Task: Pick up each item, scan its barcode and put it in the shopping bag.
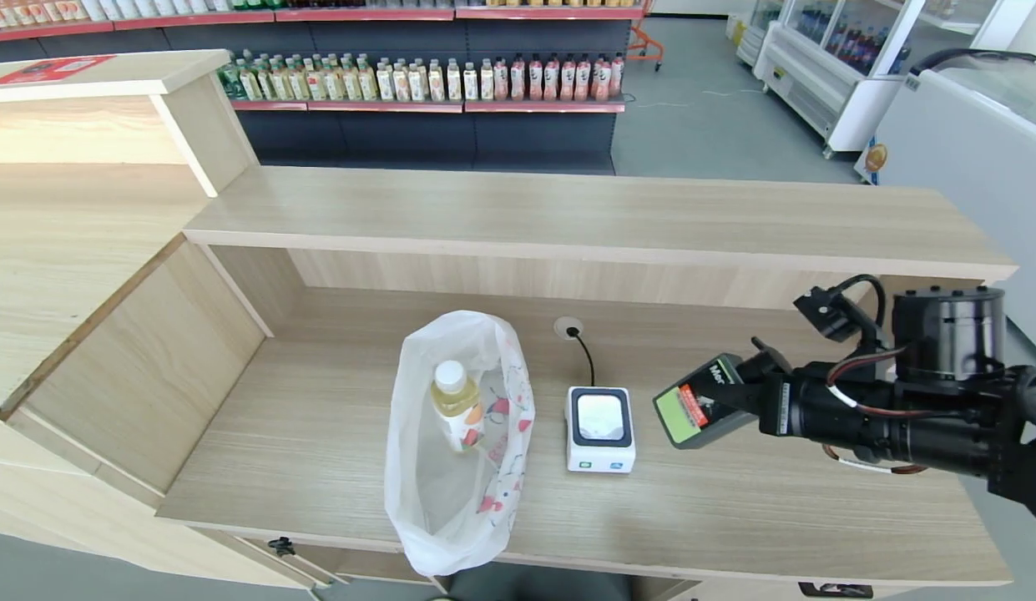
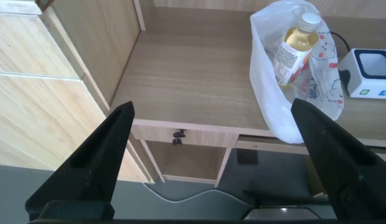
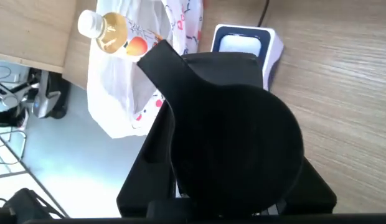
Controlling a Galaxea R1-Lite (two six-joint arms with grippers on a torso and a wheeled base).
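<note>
Left gripper (image 2: 213,107) gapes wide, empty, off the counter's (image 1: 735,517) near edge. Bottle (image 1: 457,409) stands in shopping bag (image 1: 417,501), 9 o'clock of scanner (image 1: 600,428). Dark green-faced item (image 1: 693,409) hangs at scanner's 3 o'clock, clamped in right gripper (image 1: 739,391).

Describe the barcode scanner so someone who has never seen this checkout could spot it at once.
On the lower wooden counter, look between the white shopping bag and the dark box held by the right gripper. The scanner is the small white block lying flat there, with a dark-framed window facing up and a black cable running back.
</note>
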